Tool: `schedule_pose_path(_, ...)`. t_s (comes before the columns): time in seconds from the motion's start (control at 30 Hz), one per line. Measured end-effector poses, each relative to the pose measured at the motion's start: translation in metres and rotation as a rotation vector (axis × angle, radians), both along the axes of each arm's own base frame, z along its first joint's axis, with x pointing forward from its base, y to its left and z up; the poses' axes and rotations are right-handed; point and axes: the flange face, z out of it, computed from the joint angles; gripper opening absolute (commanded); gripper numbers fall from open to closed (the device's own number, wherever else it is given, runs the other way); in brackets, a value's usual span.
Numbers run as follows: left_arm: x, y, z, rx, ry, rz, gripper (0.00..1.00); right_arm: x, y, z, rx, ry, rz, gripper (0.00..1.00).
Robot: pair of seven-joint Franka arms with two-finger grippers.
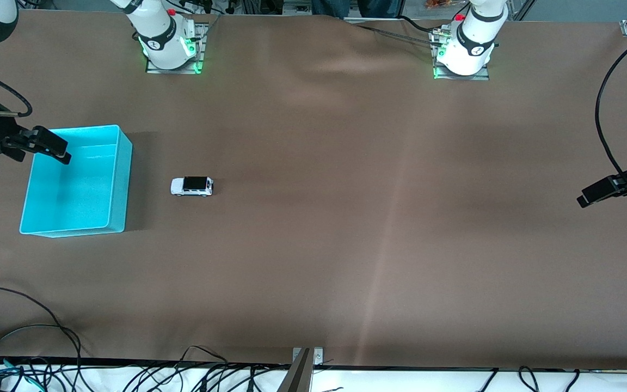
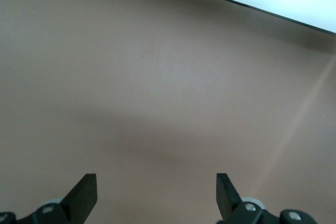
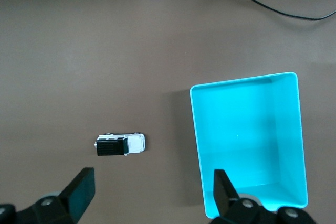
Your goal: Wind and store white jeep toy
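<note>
Jeep (image 1: 191, 186) sits on the bench (image 1: 346, 218) beside the bin (image 1: 120, 179), untouched. Right end effector (image 1: 47, 146) hangs over the bin's rim, fingers apart; left end effector (image 1: 599, 193) waits, also apart. You should square the right fingers across the jeep's sides before descending.

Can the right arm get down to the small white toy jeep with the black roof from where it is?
Probably yes. The right gripper hangs open over the cyan plastic bin, and the white toy jeep sits beside that bin on bare table, nothing over it.
</note>
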Motion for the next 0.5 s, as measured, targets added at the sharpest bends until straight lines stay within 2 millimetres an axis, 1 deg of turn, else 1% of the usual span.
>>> schedule_pose_path(0.37,-0.0006,-0.0023,0.0001,0.000,0.005,-0.004,1.00,0.0010,-0.0017,-0.0025,0.000,0.005,-0.009,1.00)
schedule_pose_path(0.5,-0.0019,-0.0021,0.0023,0.001,0.011,-0.003,1.00,0.0038,-0.0015,-0.0092,0.001,0.016,-0.032,1.00)
